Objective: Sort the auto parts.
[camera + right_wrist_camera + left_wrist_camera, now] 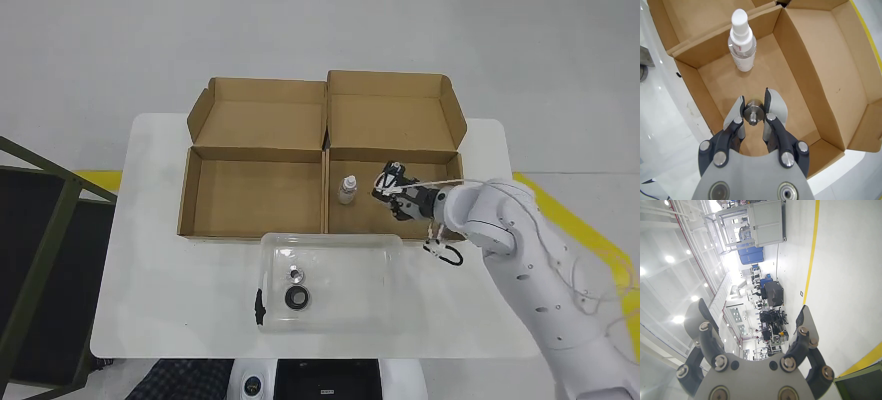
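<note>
The right claw (755,100) gripped a threaded metal part (753,111) over the box (819,66), near the spray bottle (742,43); a low, gentle release looked best. The left claw (753,304) stood released.

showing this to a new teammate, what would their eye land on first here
The right end effector, shut on a threaded metal part, hangs over the right cardboard box. A clear spray bottle stands upright in that box, near the wall it shares with the left box. Nearer the robot, a clear tray holds a black ring and a small metal piece.
</note>
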{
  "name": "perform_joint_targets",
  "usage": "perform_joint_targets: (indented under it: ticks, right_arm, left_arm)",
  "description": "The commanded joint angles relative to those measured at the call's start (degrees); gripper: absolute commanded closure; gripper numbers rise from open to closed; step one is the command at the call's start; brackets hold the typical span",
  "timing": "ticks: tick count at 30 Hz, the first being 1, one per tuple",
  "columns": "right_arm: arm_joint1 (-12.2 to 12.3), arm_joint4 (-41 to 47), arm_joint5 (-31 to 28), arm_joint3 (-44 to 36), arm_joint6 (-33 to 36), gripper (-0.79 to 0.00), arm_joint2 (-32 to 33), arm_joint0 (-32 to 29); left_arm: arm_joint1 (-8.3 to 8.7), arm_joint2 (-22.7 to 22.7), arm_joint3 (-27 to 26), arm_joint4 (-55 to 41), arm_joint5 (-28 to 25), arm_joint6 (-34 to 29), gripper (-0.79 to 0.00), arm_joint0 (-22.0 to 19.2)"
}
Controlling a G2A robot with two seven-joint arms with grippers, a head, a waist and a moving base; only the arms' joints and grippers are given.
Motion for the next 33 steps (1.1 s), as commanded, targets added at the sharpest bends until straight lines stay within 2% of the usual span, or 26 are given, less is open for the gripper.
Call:
perform_joint_targets:
  ticks: [1,6,19,21,22,26,27,30,31,32,33]
  right_arm:
    - [-0.3,0.5,0.1,2.0,0.7,0.000,-1.5,1.6]
    - [-1.3,1.4,0.4,6.8,3.0,0.000,-5.7,5.5]
    - [-3.3,2.4,2.4,15.3,3.4,0.000,-11.8,11.5]
    - [-3.4,2.5,2.4,16.2,3.2,-0.080,-12.3,11.9]
    - [-3.5,2.5,2.4,16.4,3.1,-0.188,-12.5,12.0]
    - [-3.7,2.7,2.5,16.9,3.2,-0.311,-13.1,12.3]
    - [-3.7,2.8,2.5,16.9,3.2,-0.363,-13.1,12.3]
    - [-3.6,3.4,2.4,16.5,2.8,-0.616,-12.6,12.2]
    - [-3.5,3.6,2.3,16.0,2.6,-0.665,-12.2,12.0]
    - [-3.4,3.6,2.3,15.5,2.3,-0.763,-11.9,11.8]
    - [-3.2,3.6,2.3,14.7,2.0,-0.763,-11.5,11.5]
  left_arm:
    - [0.00,0.0,0.0,0.0,0.0,0.0,-0.785,0.0]
    - [0.00,0.0,0.0,0.0,0.0,0.0,-0.785,0.0]
    - [0.00,0.0,0.0,0.0,0.0,0.0,-0.785,0.0]
    - [0.00,0.0,0.0,0.0,0.0,0.0,-0.785,0.0]
    - [0.00,0.0,0.0,0.0,0.0,0.0,-0.785,0.0]
    - [0.00,0.0,0.0,0.0,0.0,0.0,-0.785,0.0]
    - [0.00,0.0,0.0,0.0,0.0,0.0,-0.785,0.0]
    - [0.00,0.0,0.0,0.0,0.0,0.0,-0.785,0.0]
    - [0.00,0.0,0.0,0.0,0.0,0.0,-0.785,0.0]
    - [0.00,0.0,0.0,0.0,0.0,0.0,-0.785,0.0]
    - [0.00,0.0,0.0,0.0,0.0,0.0,-0.785,0.0]
